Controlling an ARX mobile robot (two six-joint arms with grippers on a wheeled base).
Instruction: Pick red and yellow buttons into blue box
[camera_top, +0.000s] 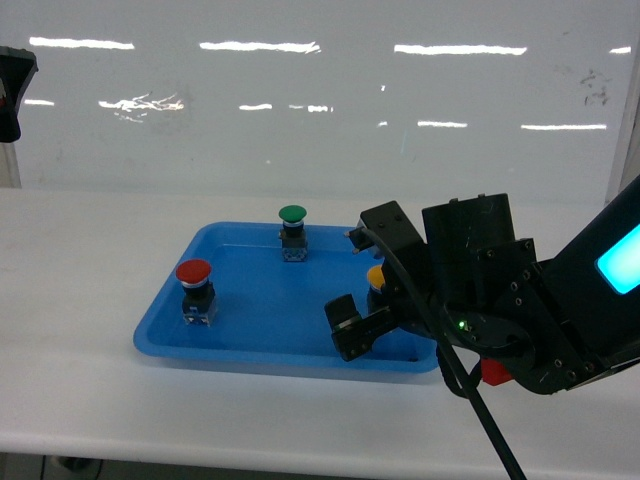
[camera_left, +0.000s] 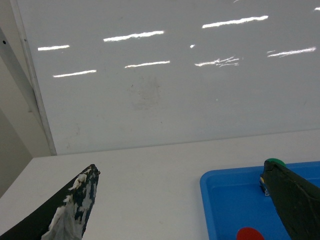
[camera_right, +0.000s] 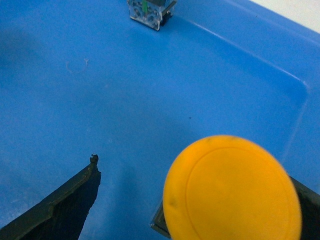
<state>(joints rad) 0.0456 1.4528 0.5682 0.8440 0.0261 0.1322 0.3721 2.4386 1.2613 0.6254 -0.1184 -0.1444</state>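
Three buttons stand in the shallow blue tray (camera_top: 160, 335) on the white surface (camera_top: 80, 250): we see the red button (camera_top: 195, 288) upright near the tray's left end, the green button (camera_top: 292, 231) at the far edge, and the yellow button (camera_top: 376, 277) at the right, mostly hidden behind our right pincer (camera_top: 368, 283). That pincer is spread wide around the yellow cap (camera_right: 232, 189) — one finger (camera_right: 60, 207) stands well clear on the left, the other just shows at the cap's right edge. Our left pincer (camera_left: 185, 205) hangs above the bare surface left of the tray, its fingers far apart and holding nothing. No other blue box appears in any of our views.
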